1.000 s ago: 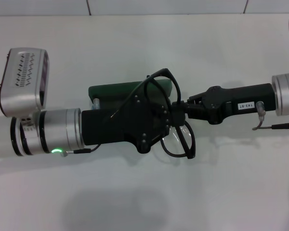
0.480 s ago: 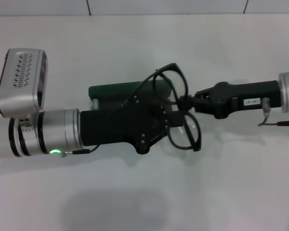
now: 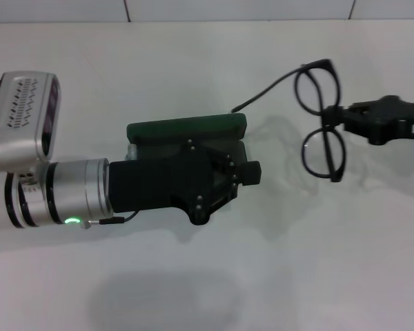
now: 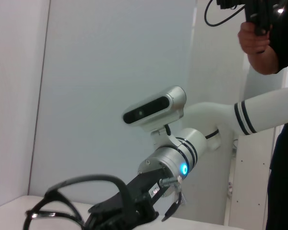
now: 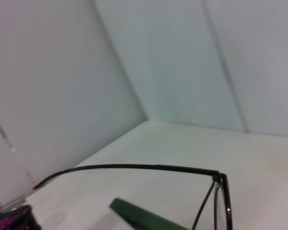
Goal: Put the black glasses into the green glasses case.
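A: Where are the black glasses (image 3: 322, 118) now?

B: Clamped at the bridge in the right gripper (image 3: 346, 120), lifted off the white desk (image 3: 193, 276) with the lenses facing the head camera. One temple arm trails from the frame back toward the green glasses case (image 3: 186, 129).

A: What's changed?

B: A second ago the right gripper held the frame right against the left gripper (image 3: 252, 173), over the case. Half a second ago it had started to draw back. Now the glasses sit well clear on the right gripper's own side, and the left gripper is empty.

A: So the handover's done?

B: No, there was no handover. The right arm alone carries them, and they must come back to the case before anything goes in.

A: And the left gripper?

B: It hangs just over the case, hiding most of it. Its fingers are shut. The case's far edge shows just beyond it.

A: Is the case open?

B: I can't say; only a green edge shows past the left gripper.

A: Any writing?

B: A small white label on the right gripper's body, too small to read. No lettering shows on the case.
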### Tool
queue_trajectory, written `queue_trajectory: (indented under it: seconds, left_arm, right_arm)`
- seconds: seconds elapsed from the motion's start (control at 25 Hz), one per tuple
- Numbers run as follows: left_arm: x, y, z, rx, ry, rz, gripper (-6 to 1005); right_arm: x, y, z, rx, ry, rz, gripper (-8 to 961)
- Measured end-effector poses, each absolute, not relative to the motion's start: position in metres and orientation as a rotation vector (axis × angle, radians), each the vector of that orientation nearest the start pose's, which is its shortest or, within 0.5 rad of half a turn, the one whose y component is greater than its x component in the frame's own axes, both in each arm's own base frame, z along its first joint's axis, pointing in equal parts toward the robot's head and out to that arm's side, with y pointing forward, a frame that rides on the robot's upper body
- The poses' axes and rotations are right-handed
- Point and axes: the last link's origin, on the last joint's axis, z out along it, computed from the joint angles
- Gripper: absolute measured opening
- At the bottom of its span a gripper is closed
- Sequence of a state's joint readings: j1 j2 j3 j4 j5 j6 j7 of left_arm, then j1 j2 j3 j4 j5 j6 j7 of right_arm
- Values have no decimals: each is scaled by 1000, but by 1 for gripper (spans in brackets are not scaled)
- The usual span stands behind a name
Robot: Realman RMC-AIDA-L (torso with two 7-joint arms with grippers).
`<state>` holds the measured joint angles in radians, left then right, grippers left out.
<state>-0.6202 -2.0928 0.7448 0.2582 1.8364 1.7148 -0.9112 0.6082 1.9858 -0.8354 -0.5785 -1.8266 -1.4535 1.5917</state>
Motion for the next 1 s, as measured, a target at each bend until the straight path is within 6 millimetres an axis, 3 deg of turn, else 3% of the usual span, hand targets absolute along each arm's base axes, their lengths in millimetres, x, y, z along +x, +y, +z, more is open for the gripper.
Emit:
queue_trajectory:
  seconds: [0.32, 0.56, 1.0]
  left_arm:
    - [-212, 288, -46, -2808, -206, -1276, 1]
    - [-207, 289, -40, -2797, -224, -1335, 2]
    - [-204, 291, -41, -2774, -239, -1357, 4]
  right_arm:
    - [262, 355, 18, -2663, 741, 709, 44]
    - [255, 342, 4, -2714, 578, 769, 46]
    - [244, 340, -10, -2790, 478, 772, 49]
